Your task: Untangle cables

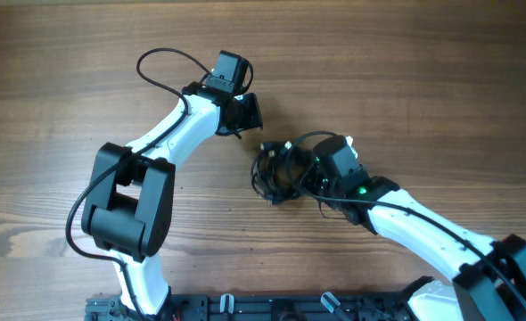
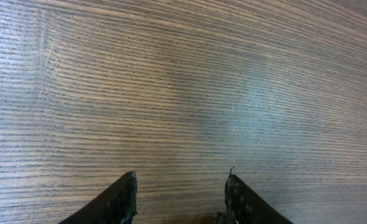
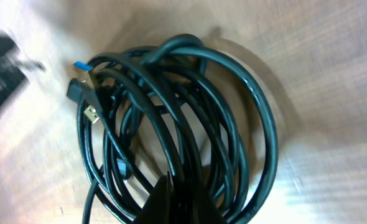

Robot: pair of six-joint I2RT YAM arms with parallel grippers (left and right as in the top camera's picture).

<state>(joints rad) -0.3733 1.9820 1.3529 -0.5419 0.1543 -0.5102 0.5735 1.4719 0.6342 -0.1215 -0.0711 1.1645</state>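
Desk: brown wood grain (image 1: 406, 80), carrying both arms and the cord bundle.
Cables: thin black cords (image 1: 276, 171) lie in one tangled coil on the desk, a little right of centre in the overhead view, between the two claws.
Cables up close: the right wrist view shows many loops stacked over each other. They cross and bunch at the top of the coil.
Plug ends: they gather at the coil's left side in the right wrist view. One has a blue tip (image 3: 81, 64), one a gold-coloured metal end (image 3: 91, 114), and a black plug body (image 3: 76, 90) sits between them.
Left claw: it (image 1: 248, 114) hovers above and to the left of the coil, near it but apart. Its fingers (image 2: 124, 199) are spread with only bare desk between them, and it holds nothing.
Right claw: it (image 3: 168, 183) is pressed together at the coil's right edge as the overhead view has it. Cord strands run in under its tip. A strand is most likely pinched between the fingers.
Left arm: white and black, it reaches from the lower left up toward the centre. Its own thicker black wire (image 1: 156, 61) loops over the desk beside it.
Right arm: it comes in from the lower right corner, with a green light (image 1: 362, 189) lit on its wrist.
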